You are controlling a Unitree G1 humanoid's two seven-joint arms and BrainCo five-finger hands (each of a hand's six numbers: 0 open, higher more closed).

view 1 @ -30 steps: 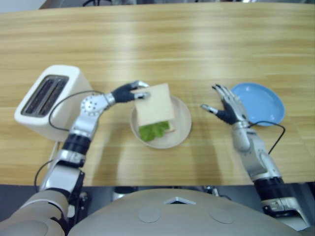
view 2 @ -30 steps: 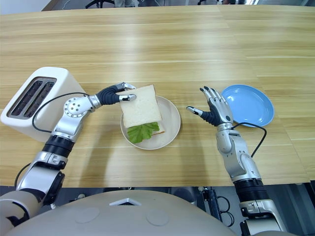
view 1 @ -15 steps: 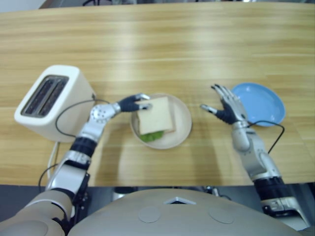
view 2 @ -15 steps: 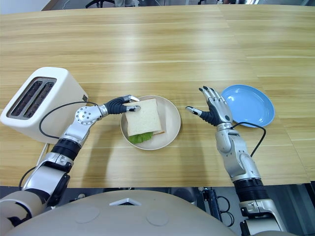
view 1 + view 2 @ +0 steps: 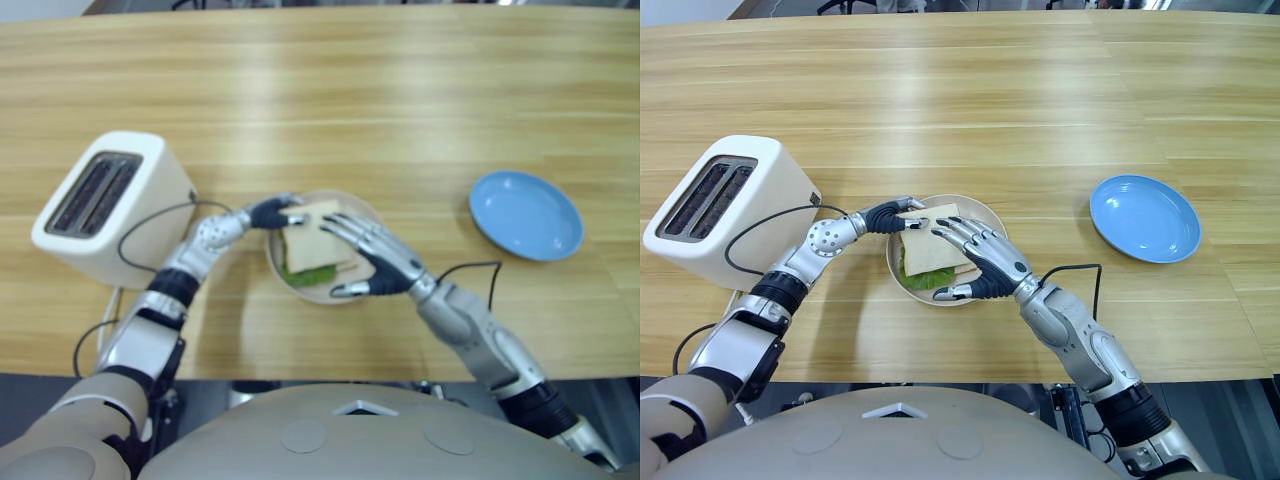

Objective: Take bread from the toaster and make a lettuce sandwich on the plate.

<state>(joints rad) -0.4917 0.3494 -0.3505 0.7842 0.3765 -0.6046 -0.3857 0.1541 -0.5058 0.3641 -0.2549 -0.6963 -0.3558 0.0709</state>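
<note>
White bread is laid over lettuce on the tan plate. Its ten-o'clock corner is pinched by the left hand, while the right hand is spread open, empty, over its four-o'clock side.

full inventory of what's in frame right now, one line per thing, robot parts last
table: one, light wood, spans the view.
toaster: one, cream white, on the table at the robot's left.
beige plate: one, tan, table centre, in front of the robot.
top bread slice: one, pale, lying over the lettuce on the beige plate.
lettuce: one leaf, green, showing under the slice's near edge.
blue plate: one, blue, on the table at the robot's right.
left hand: one, dark and silver, pinching the slice's far left corner.
right hand: one, dark and silver, fingers spread over the slice; contact unclear.
</note>
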